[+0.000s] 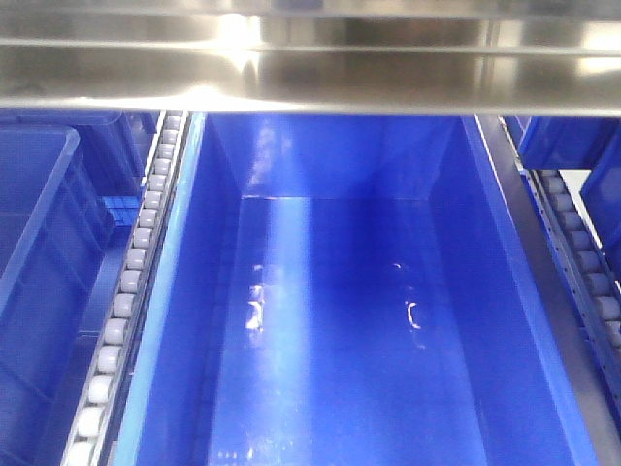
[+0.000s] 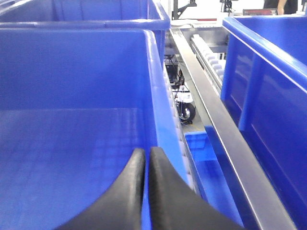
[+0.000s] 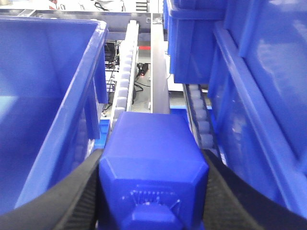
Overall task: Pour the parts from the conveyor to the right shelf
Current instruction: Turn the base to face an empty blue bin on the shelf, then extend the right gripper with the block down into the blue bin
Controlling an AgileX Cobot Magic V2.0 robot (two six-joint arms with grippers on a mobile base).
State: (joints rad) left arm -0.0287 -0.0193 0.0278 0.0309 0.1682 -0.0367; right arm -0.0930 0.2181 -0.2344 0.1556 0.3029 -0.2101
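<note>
The blue part (image 3: 153, 158) is sitting clamped between the two black fingers (image 3: 72, 201) of the right gripper (image 3: 153, 191), which are pressing on its left and right sides. A raised stud with a fine grid pattern is showing on its near face. The part is hanging in the gripper among the bins of the right shelf (image 1: 310, 83), in line with the gap between them and not lying in any bin.

Beyond it a grey roller track (image 3: 125, 72) and a steel rail (image 3: 158, 72) are running toward the far end. A deep blue bin (image 3: 53, 96) is standing to the left of the part, and more blue bins (image 3: 259, 86) are rising close on the right.

The left gripper (image 2: 146, 160) is gripping nothing. Its black fingertips are pressing together, with only a thin line between them. It is hovering by the right-hand wall (image 2: 156, 96) of a large bin whose gridded floor is showing on the left. A steel bar (image 2: 216, 124) is running past on the right.

In the front view a wide glossy bin (image 1: 330, 320) is filling the frame beneath the shelf's steel beam. Light is glinting off its floor, and rows of rollers (image 1: 136, 262) are flanking it on both sides.
</note>
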